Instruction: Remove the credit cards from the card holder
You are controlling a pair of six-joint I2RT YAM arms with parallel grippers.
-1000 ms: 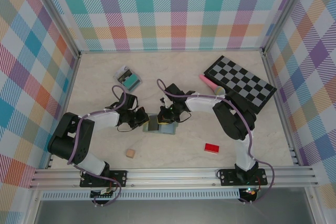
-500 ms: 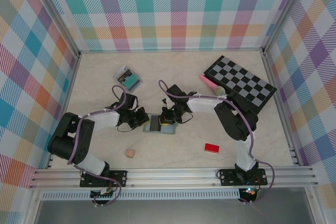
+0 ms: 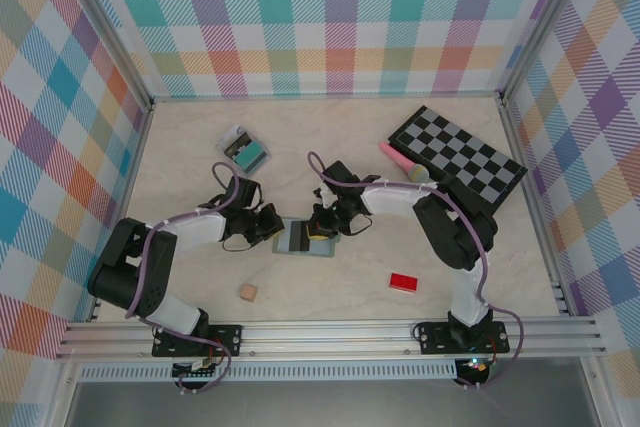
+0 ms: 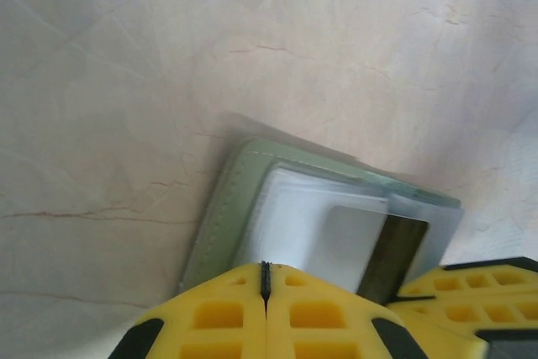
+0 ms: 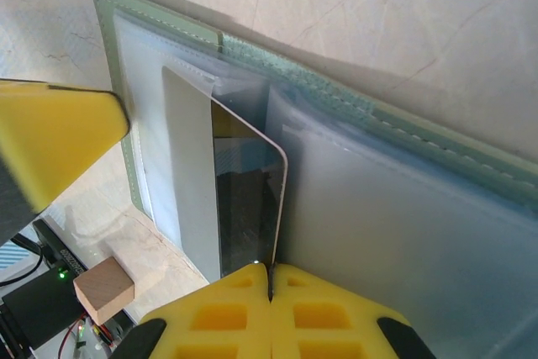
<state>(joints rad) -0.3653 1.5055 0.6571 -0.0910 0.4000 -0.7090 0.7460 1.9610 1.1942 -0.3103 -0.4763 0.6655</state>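
Note:
The card holder (image 3: pixel 308 239), a pale green bifold with clear pockets, lies open on the table between both arms. My left gripper (image 3: pixel 270 228) is shut, its tips (image 4: pixel 266 271) resting on the holder's left half (image 4: pixel 244 199). My right gripper (image 3: pixel 325 226) is shut (image 5: pixel 271 279) on the edge of a dark grey credit card (image 5: pixel 244 199), which stands partly out of a pocket of the holder (image 5: pixel 403 208). The same card (image 4: pixel 395 250) shows as a dark strip in the left wrist view. A teal card (image 3: pixel 252 155) lies at the back left.
A black-and-grey checkered board (image 3: pixel 457 159) sits at the back right, with a pink object (image 3: pixel 400 162) next to it. A red block (image 3: pixel 403 282) lies front right of the holder. A small wooden cube (image 3: pixel 247 293) lies front left.
My right gripper has shifted slightly right with the dark grey card in it. The left gripper has stayed on the holder.

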